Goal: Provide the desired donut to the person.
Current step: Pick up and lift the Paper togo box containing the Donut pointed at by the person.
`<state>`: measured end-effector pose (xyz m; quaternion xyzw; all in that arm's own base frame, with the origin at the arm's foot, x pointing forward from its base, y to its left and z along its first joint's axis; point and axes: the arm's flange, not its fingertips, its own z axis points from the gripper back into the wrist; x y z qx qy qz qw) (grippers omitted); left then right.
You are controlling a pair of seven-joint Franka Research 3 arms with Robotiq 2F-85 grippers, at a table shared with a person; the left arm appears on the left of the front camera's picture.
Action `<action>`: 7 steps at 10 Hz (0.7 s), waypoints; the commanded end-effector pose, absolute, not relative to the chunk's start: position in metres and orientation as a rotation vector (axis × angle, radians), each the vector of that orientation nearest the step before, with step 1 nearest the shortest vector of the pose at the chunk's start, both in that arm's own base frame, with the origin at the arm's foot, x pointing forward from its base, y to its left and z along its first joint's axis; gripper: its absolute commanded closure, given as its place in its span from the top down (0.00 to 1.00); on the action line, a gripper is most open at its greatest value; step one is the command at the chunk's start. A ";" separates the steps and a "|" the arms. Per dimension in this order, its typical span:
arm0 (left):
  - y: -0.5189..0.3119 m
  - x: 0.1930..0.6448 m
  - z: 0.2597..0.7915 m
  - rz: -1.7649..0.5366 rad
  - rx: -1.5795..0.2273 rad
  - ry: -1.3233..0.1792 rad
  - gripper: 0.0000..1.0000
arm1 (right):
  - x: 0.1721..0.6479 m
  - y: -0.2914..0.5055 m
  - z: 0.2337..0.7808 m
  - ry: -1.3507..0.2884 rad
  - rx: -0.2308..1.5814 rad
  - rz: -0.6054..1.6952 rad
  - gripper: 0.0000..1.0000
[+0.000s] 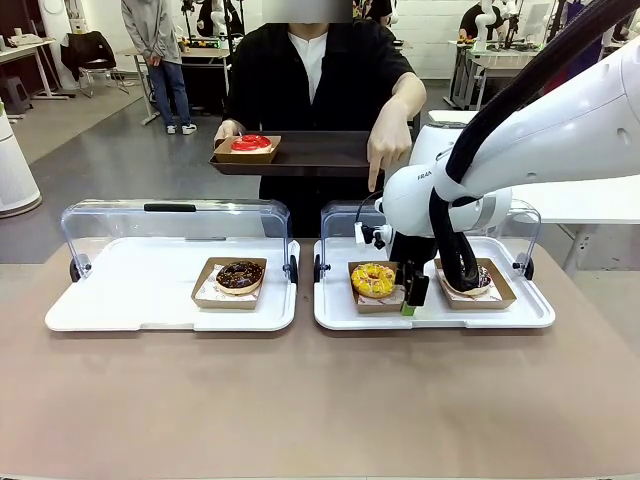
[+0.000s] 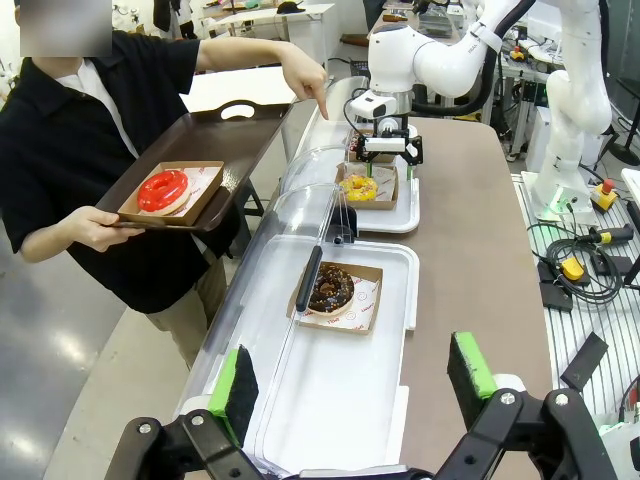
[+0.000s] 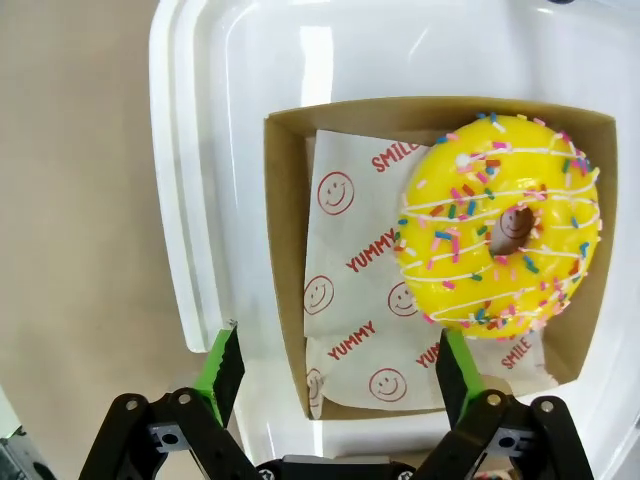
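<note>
Across the tabletop point(image 1: 300, 400) the person point(image 1: 320, 90) points at the yellow donut point(image 1: 373, 279); my right tool point(image 3: 338, 370), wide and empty, hovers over its box point(image 3: 285, 250), so I'd say grip next.

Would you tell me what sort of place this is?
Likely a lab mock-up of a donut counter: a robot arm over lidded display trays, a person holding a serving tray.

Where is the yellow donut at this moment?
In the front view the yellow donut sits in a brown box on the right white tray, left of another boxed donut, below the open right end effector.
</note>
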<state>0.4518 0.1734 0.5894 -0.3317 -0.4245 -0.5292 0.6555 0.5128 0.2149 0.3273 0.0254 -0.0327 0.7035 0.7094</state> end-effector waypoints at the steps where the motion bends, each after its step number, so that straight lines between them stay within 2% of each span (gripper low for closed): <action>1: 0.173 0.451 0.591 -1.193 -0.757 -0.966 1.00 | 0.521 0.215 0.320 -0.052 0.027 1.544 1.00; 5: 0.173 0.451 0.591 -1.193 -0.757 -0.966 1.00 | 0.520 0.214 0.318 -0.029 0.035 1.556 1.00; 6: 0.173 0.451 0.591 -1.193 -0.757 -0.966 1.00 | 0.519 0.214 0.318 -0.027 0.032 1.569 0.74; 7: 0.173 0.451 0.591 -1.193 -0.757 -0.966 1.00 | 0.519 0.213 0.318 -0.024 0.029 1.578 0.41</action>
